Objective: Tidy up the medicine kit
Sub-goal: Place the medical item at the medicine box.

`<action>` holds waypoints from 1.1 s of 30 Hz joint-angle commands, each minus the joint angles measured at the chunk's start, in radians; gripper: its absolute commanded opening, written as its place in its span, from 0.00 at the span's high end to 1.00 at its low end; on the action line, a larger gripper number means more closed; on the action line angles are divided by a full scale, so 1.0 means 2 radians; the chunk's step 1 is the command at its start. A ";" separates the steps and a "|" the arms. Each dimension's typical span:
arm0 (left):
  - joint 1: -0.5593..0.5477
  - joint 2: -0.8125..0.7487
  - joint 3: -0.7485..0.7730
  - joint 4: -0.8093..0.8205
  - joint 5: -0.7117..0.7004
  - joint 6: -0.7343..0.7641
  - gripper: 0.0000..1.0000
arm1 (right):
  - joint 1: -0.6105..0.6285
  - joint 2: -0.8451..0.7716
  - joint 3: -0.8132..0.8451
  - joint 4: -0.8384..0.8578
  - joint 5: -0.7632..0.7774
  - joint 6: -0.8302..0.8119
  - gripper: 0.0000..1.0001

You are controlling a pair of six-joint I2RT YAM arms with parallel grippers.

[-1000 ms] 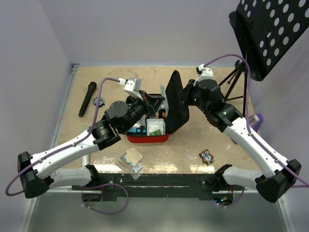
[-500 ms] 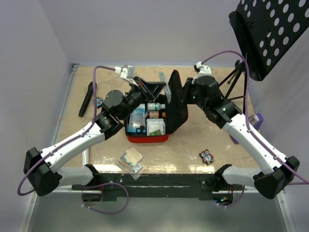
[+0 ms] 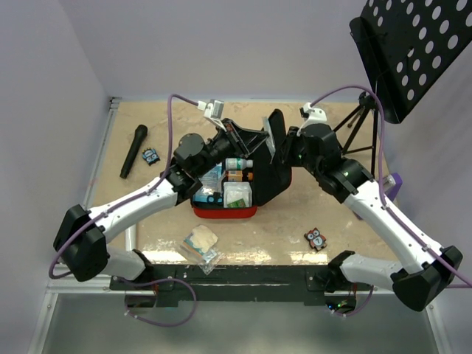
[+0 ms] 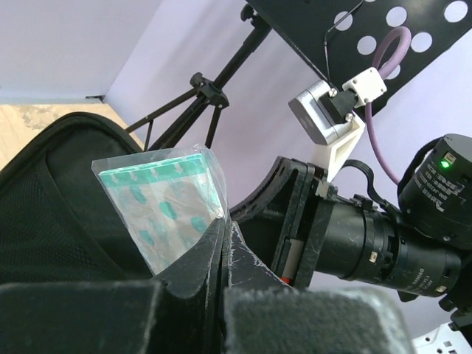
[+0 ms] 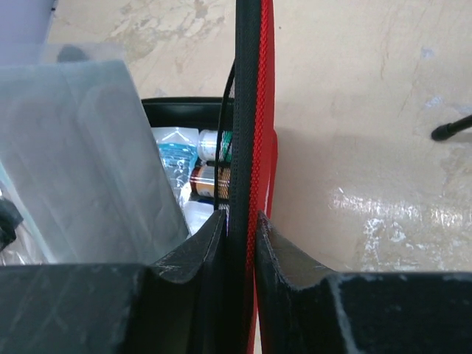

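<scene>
Medicine kit [image 3: 221, 211], a red rounded-square soft zip case with black lining, sits open near the middle of the beige table [image 3: 332, 214], between the two arms. Its base lies flat, packed with a white box [image 3: 237, 194], a small bottle [image 3: 237, 163] and other packets we cannot make out. Its lid [image 3: 271, 173] stands upright on the right side of the base.

Right gripper [image 5: 240, 221]: jaws one each side of the lid's zipper rim, with the black edge and red shell between them, both touching as far as the wrist view shows. We read that as a pinch holding the lid up.

Left gripper [image 4: 223, 230]: jaws together on the bottom corner of a clear plastic zip bag with teal-printed contents [image 4: 166, 199], raised just beside the lid's mesh inner face.

Handling, in our judgement: the case is light and soft, so the lid will flop or fold if let go. The corded zipper rim looks the stiffest part and the sensible place to take hold, on the free edge away from the hinge. The base walls would give under a squeeze, and a pull on the lid could drag the whole case across the table. The bag is thin, limp and slick. A corner pinch lets it swing, so it wants easing in against the mesh rather than pushing.
</scene>
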 commanded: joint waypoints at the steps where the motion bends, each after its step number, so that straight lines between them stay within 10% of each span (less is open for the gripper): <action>1: 0.006 0.021 0.024 0.055 0.033 -0.020 1.00 | 0.004 -0.012 -0.022 -0.022 -0.002 -0.004 0.77; 33: 0.019 0.123 0.119 0.028 0.082 -0.054 1.00 | 0.004 -0.070 -0.040 -0.043 -0.010 -0.019 0.71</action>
